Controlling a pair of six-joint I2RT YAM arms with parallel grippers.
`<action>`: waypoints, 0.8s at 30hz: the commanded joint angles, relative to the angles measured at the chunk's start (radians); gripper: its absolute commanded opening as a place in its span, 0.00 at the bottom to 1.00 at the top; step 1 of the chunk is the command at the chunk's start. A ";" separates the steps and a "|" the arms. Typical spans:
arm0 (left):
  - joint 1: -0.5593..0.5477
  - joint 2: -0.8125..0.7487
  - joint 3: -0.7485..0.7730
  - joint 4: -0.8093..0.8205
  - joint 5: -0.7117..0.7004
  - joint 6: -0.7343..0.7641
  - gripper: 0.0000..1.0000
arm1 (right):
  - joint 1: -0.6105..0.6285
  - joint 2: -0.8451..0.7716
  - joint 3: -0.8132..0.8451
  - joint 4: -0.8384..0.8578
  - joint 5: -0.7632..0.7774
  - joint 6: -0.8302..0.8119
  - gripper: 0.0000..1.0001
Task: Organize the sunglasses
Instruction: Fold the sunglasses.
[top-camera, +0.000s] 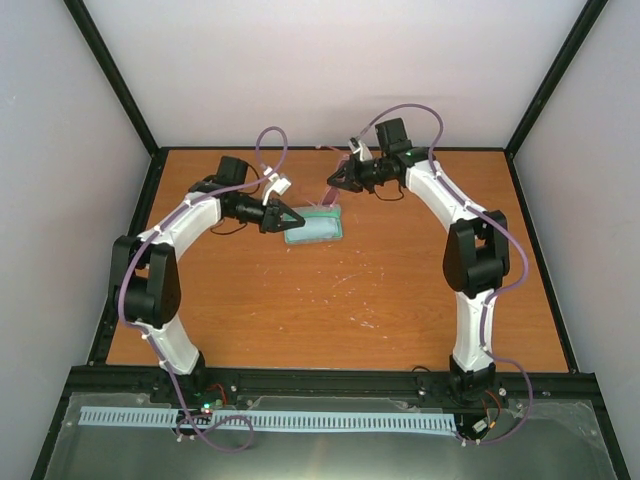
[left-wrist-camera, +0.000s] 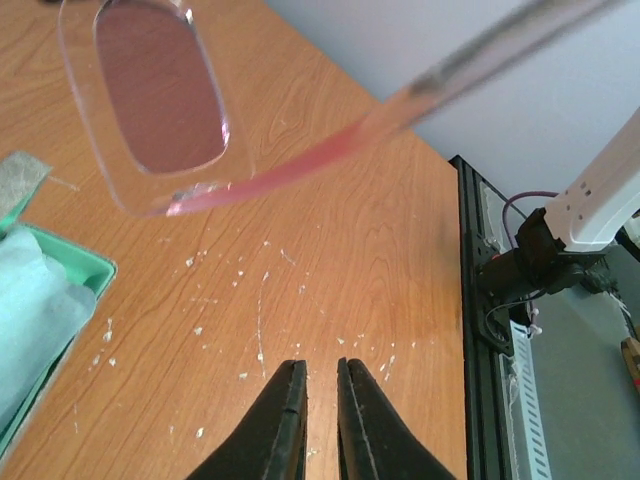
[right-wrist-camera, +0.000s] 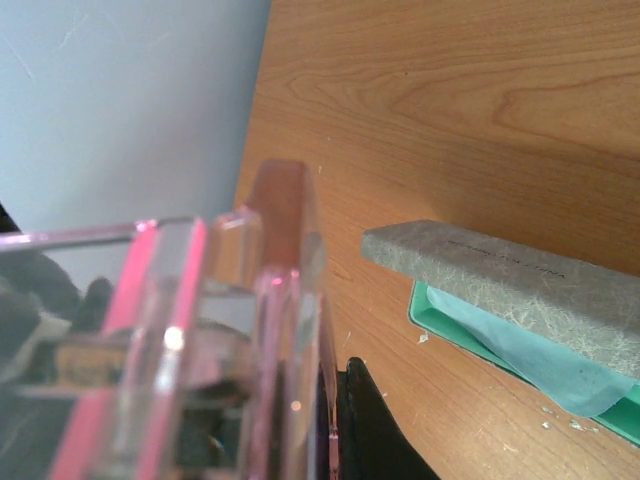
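**Sunglasses and open case, three views.** The sunglasses (left-wrist-camera: 160, 95), with a translucent pink frame and pinkish lenses, are held clear of the tabletop (left-wrist-camera: 380, 260), above and just beyond the far right corner of the case (right-wrist-camera: 500, 275). In the left wrist view one lens shows whole, with a slender temple arm running up and to the right from it. In the right wrist view the frame fills the near field, blurred.

The right fingers (right-wrist-camera: 372, 430) are closed on the frame of the sunglasses, on the far right side of the case. Only one dark finger shows below the frame; the exact contact point is hidden.

The left fingers (left-wrist-camera: 280, 430) stand at the left end of the case. They are almost closed, with only a thin slit between them, and hold nothing. They do not touch the case.

The case lies open on the tabletop, its grey lid raised along one long side over the teal lining. A pale blue cloth (right-wrist-camera: 545, 365) lies inside it. White flecks dot the wood on the near side of the case.
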 joint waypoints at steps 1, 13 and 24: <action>0.003 -0.044 0.013 0.084 0.051 -0.049 0.12 | 0.014 0.018 0.033 0.007 -0.014 0.010 0.03; 0.000 0.079 0.054 0.395 0.094 -0.351 0.13 | 0.095 -0.022 -0.027 0.026 -0.066 0.003 0.03; 0.041 0.054 0.061 0.367 -0.003 -0.328 0.16 | 0.060 -0.110 -0.181 -0.043 -0.045 -0.054 0.03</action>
